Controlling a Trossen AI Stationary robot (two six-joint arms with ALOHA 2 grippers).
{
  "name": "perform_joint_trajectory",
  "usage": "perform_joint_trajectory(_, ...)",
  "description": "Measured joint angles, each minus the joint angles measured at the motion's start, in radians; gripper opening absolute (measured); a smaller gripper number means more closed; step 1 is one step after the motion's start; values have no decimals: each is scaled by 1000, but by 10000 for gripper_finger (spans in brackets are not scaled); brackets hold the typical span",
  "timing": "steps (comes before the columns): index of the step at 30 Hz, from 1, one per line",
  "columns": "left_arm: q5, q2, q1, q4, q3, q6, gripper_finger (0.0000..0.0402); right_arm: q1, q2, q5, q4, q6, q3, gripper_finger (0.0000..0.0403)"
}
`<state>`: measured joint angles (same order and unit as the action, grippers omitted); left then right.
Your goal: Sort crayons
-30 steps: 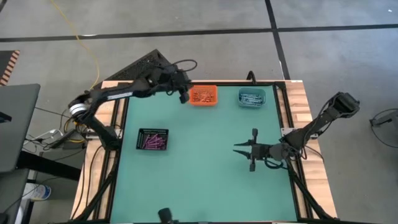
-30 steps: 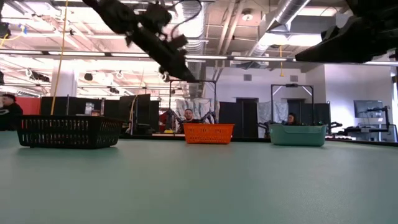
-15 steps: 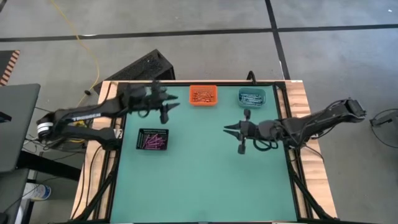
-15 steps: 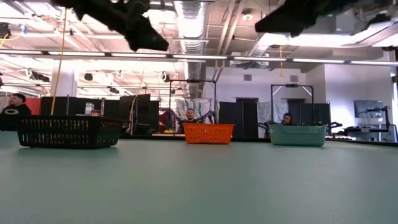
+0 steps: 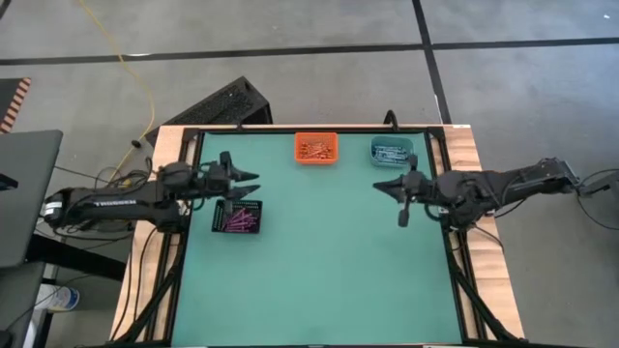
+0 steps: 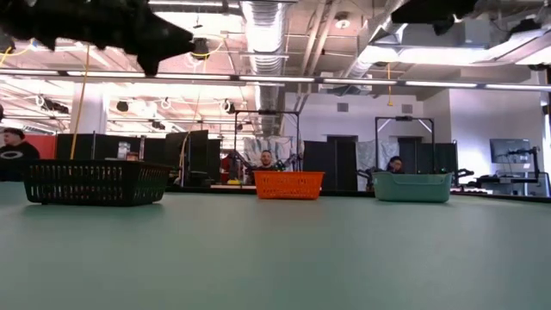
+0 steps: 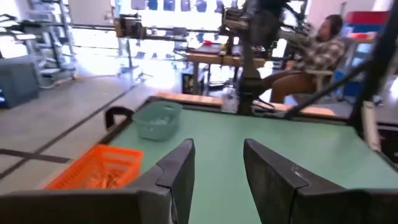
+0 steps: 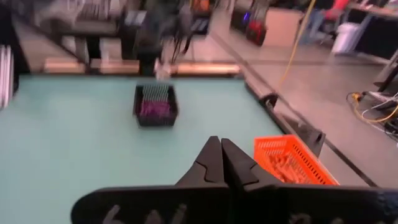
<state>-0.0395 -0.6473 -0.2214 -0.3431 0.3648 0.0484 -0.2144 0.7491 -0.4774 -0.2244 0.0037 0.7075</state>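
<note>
Beside left hand (image 5: pixel 244 181), pink crayons (image 5: pixel 237 221); right hand (image 5: pixel 391 186) apart

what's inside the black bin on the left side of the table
The black bin holds a heap of purple-pink crayons, seen from above. Whatever lies beneath the top layer is covered, and the level view shows only its mesh wall.

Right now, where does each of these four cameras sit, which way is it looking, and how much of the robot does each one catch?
High view: above the table, looking straight down; shows both arms, left hand and right hand.
Low view: at tabletop height, looking level across to the black bin; arms only as dark shapes overhead.
Left wrist view: on the left arm, facing over the table; its open fingers show.
Right wrist view: on the right arm; its shut fingers show.
All four share the orange bin.
</note>
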Motion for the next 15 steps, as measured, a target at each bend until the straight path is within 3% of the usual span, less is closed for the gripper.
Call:
perform_joint_trajectory(9,50,155,38,-237,-224,50,126,61,-187,14,211,52,-248,1)
perform_joint_trajectory(15,51,242,37,-247,-292,70,126,140,-196,183,451,102,-437,1)
